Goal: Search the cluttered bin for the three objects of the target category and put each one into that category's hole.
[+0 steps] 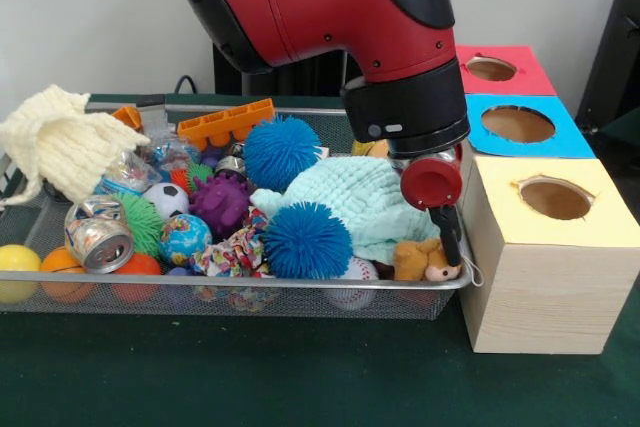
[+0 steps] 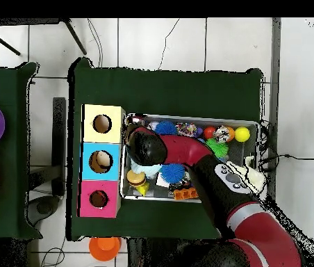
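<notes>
Well, arm: my red and black arm comes down from twelve o'clock in the front view and fills the top of it.
Bin (image 1: pixel 250 292): the wire mesh basket lies wide across the table, crammed with puffer balls, cloths and a crushed can (image 1: pixel 98 235).
Boxes: three stand just beside the bin at its three o'clock end; the red-topped one is farthest from the camera, and its hole (image 1: pixel 491 69) is the one I want.
Mint cloth (image 1: pixel 365 202): it lies heaped at the centre, touching the blue puffer ball (image 1: pixel 307 239).
Gripper (image 1: pixel 452 237): it hangs low over the bin's corner nearest the yellow-topped box. I cannot tell whether it is spread or closed, since I see one dark tip only.
Plush toy (image 1: pixel 425 260): tan and orange-brown, it lies in that same corner, just beside the tip at about eight o'clock from it, its long axis running roughly nine to three. I judge a short shift toward nine o'clock would centre me over it.
Hidden: the overhead view buries this corner under the arm; any other plush toys are covered by clutter.
</notes>
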Robot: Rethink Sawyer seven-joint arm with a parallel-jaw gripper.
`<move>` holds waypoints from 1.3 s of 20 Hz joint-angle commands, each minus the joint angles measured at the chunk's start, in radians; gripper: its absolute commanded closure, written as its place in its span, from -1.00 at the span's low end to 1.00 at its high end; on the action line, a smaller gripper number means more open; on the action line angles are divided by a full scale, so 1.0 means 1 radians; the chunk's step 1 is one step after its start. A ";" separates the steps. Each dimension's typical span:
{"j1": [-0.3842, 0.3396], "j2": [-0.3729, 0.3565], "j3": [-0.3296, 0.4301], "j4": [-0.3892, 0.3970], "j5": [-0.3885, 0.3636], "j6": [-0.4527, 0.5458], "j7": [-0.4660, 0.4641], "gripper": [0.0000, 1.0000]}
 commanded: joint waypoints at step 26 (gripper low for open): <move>0.107 0.032 -0.213 -0.133 -0.030 0.084 0.184 1.00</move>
